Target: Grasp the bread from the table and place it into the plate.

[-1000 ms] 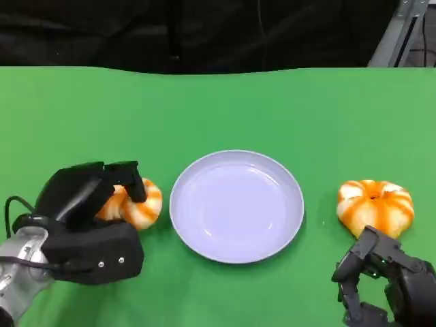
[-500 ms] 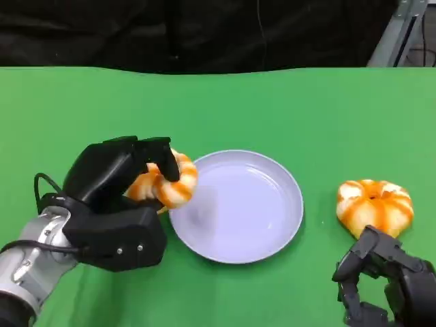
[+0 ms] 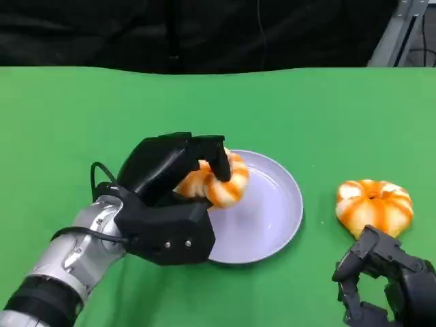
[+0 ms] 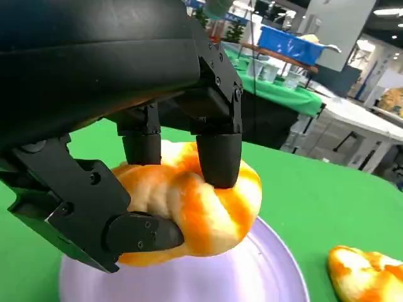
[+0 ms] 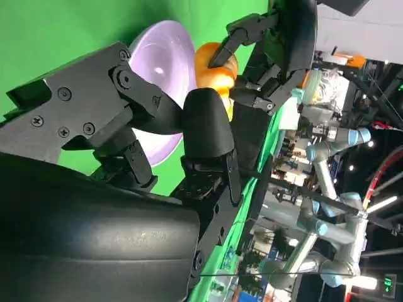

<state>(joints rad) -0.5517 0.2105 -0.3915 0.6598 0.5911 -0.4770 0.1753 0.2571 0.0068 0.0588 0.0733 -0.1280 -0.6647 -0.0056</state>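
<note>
My left hand [image 3: 170, 197] grips an orange-and-white bread roll [image 3: 216, 182] and holds it above the left part of the lavender plate [image 3: 279, 204]. In the left wrist view the black fingers [image 4: 217, 148] wrap the roll [image 4: 195, 207] just over the plate [image 4: 252, 277]. A second, pumpkin-shaped roll [image 3: 375, 206] lies on the green table to the right of the plate, also seen in the left wrist view [image 4: 365, 274]. My right hand [image 3: 385, 283] rests low at the front right, just in front of that roll, fingers curled and holding nothing.
The green tablecloth [image 3: 82, 116] spreads wide around the plate. A dark backdrop runs along the far edge. The right wrist view shows my left hand with the roll [image 5: 217, 63] by the plate [image 5: 160, 47], and other robot arms stand far beyond the table.
My left hand has lifted the bread roll off the table left of the plate and carried it right, over the plate. The right hand and second roll stay still.
</note>
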